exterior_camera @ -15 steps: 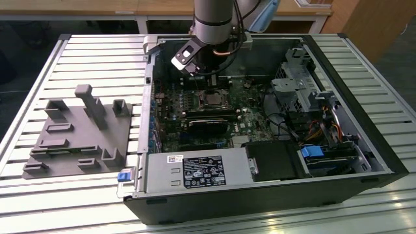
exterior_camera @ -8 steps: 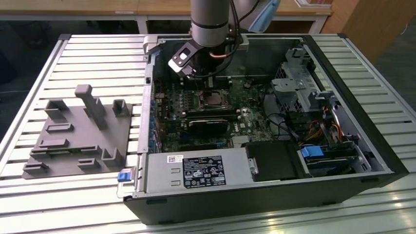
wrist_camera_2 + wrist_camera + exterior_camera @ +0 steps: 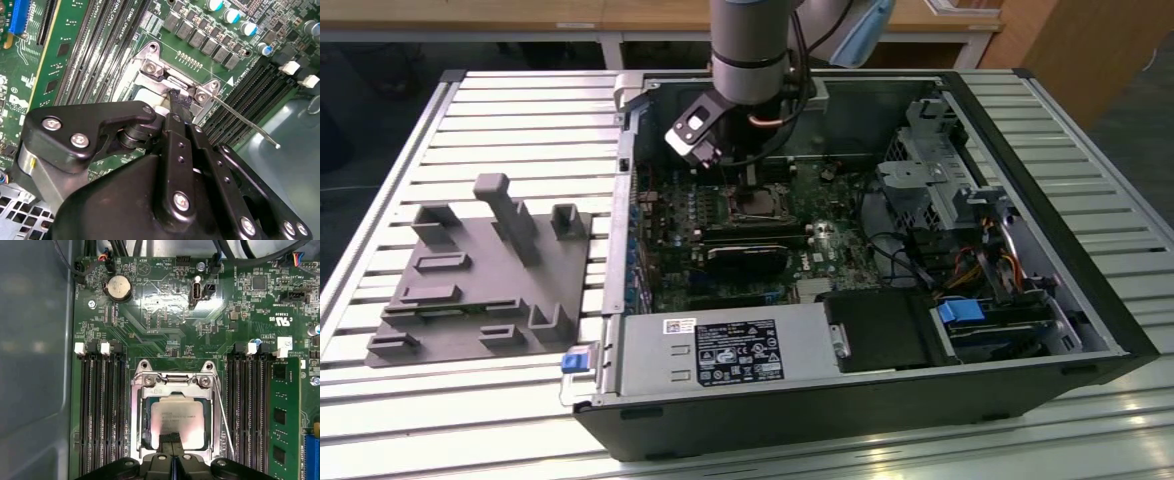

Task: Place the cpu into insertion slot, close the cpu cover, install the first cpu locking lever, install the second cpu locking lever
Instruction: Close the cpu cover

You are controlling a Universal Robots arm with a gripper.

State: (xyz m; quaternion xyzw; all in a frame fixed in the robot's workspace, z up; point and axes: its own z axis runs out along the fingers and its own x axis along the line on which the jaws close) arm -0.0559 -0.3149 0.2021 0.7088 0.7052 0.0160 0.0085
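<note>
Cpu (image 3: 177, 416) lies flat in the slot (image 3: 144, 432), cover (image 3: 172, 381) down over it, at the far side of the pc case (image 3: 854, 415). Claw (image 3: 172, 436) is pinched together w/ nothing in it, tips on the cover's edge, prob. to press it flat. Lever (image 3: 223, 427) looks unhooked.

exterior view high, far; both wrist views near insertion slot (image 3: 172, 381).
</note>
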